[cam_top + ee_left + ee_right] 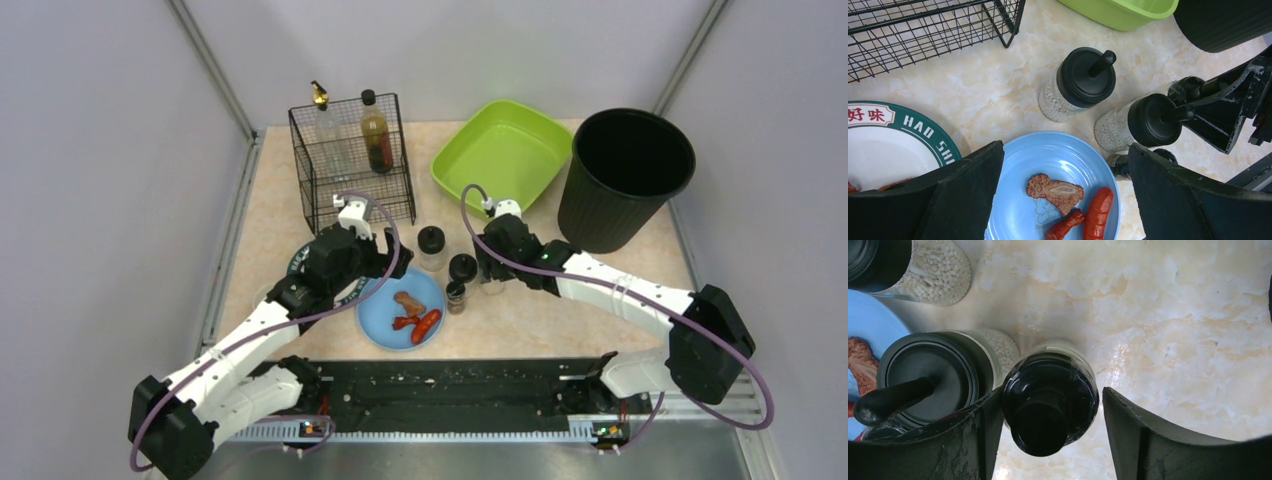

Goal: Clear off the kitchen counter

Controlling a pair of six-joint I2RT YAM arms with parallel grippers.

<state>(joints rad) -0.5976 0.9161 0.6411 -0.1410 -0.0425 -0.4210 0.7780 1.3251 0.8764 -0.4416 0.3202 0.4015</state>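
The right end effector [1050, 396] straddles the jar [1048, 385], which stands upright on the bench [1173, 340]; its fingers are apart, not clamped. The left end effector [1064, 149], spread wide, hovers over the plate [1018, 210], farther from the jar.

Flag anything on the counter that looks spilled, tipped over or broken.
Nothing stands out. The jars beside the blue plate stand upright, the food lies on the plate, the bottles stand in the wire rack, and the counter shows no spill. Only pale specks dot the black rail.
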